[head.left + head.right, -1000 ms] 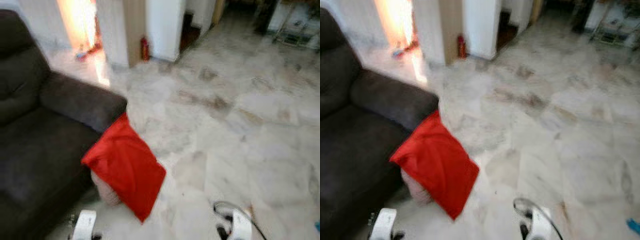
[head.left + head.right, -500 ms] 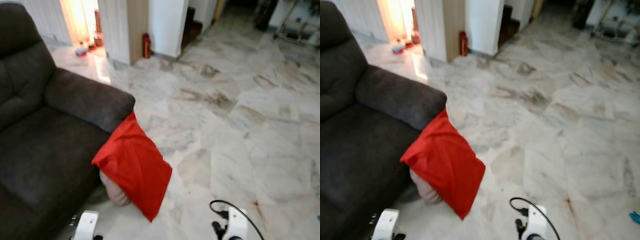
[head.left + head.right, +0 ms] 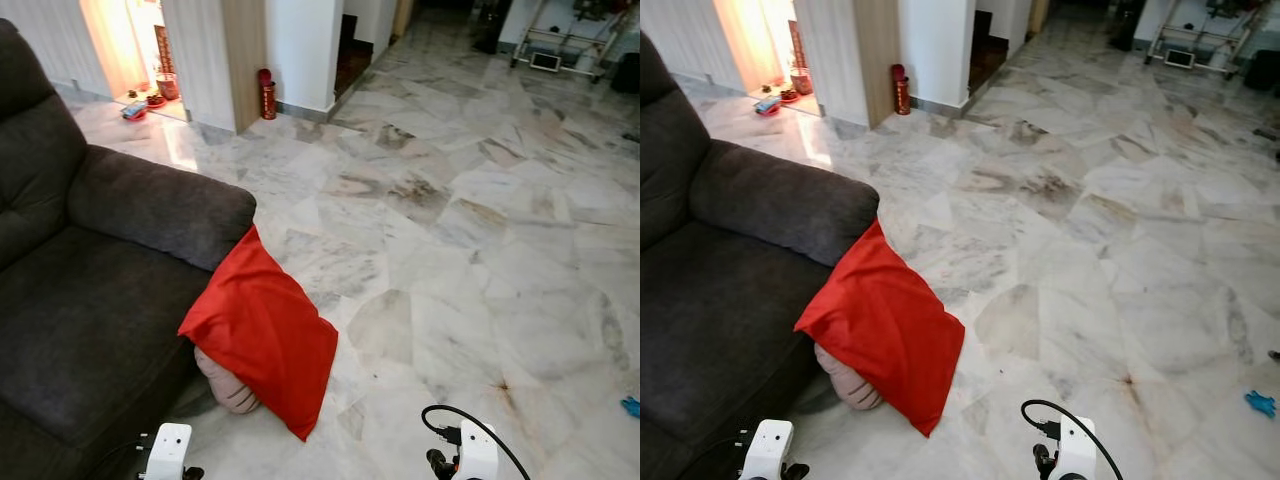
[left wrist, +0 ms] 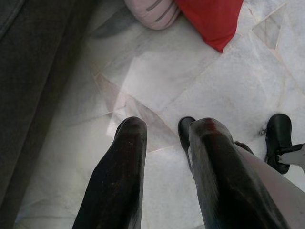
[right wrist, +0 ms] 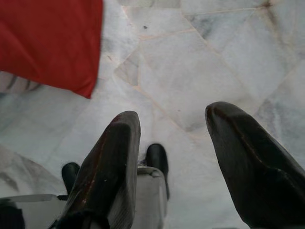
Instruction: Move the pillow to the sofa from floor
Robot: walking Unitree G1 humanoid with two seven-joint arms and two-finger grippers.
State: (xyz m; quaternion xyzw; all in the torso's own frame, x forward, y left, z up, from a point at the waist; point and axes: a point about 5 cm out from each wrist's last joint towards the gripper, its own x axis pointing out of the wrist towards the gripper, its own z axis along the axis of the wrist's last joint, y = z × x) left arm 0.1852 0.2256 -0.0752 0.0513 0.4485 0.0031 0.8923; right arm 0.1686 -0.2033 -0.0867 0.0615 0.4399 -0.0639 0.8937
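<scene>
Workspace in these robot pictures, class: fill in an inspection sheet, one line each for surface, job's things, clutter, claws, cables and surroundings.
Surface: pale marble floor with grey veins.
Job's things: red pillow on the floor, leaning against the dark grey sofa below its armrest; a pinkish striped cushion lies partly under it.
Clutter: small blue thing on the floor at far right.
Claws: left claw open, empty, above the floor near the sofa; right claw open, empty, above the floor beside the pillow's corner.
Cables: black cable looped at the right arm.
Surroundings: white pillar, red cylinder at its foot, sunlit doorway.
</scene>
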